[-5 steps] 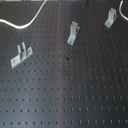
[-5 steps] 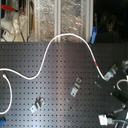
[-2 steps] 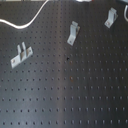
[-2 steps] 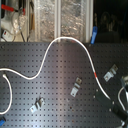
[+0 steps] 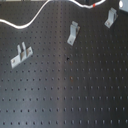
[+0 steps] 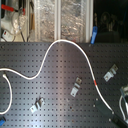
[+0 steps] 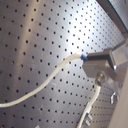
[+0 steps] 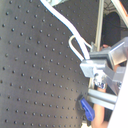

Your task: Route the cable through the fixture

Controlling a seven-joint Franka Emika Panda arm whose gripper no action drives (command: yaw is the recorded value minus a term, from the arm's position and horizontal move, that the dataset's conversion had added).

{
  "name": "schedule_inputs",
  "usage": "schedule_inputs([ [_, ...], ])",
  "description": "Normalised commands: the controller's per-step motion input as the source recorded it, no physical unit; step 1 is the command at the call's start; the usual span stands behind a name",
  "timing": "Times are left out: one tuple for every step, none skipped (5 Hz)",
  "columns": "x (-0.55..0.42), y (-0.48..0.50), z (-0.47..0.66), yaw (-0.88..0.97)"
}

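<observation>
I see the black pegboard (image 6: 55, 95) filling the first exterior view and the lower part of the second, with the white cable (image 6: 65, 44) arcing across it in the second exterior view, its red band (image 6: 96, 80) sitting between the middle bracket (image 6: 76, 88) and the bracket (image 6: 110, 73) toward the second exterior view's right. A third bracket (image 6: 36, 105) stands well apart toward the second exterior view's left; the cable touches none of them. In the first wrist view the cable end (image 7: 75, 59) runs into the gripper (image 7: 102, 60), but I cannot tell whether the jaws are clamped.
</observation>
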Motion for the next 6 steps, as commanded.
schedule_inputs([
  [0.487,0.712,-0.01,0.0],
  [0.317,0.546,0.01,0.0],
  [-0.194,-0.163,0.2,-0.03],
  [-0.354,-0.599,0.21,-0.09],
  [-0.318,-0.539,0.23,-0.17],
  [-0.069,-0.153,0.34,-0.2],
])
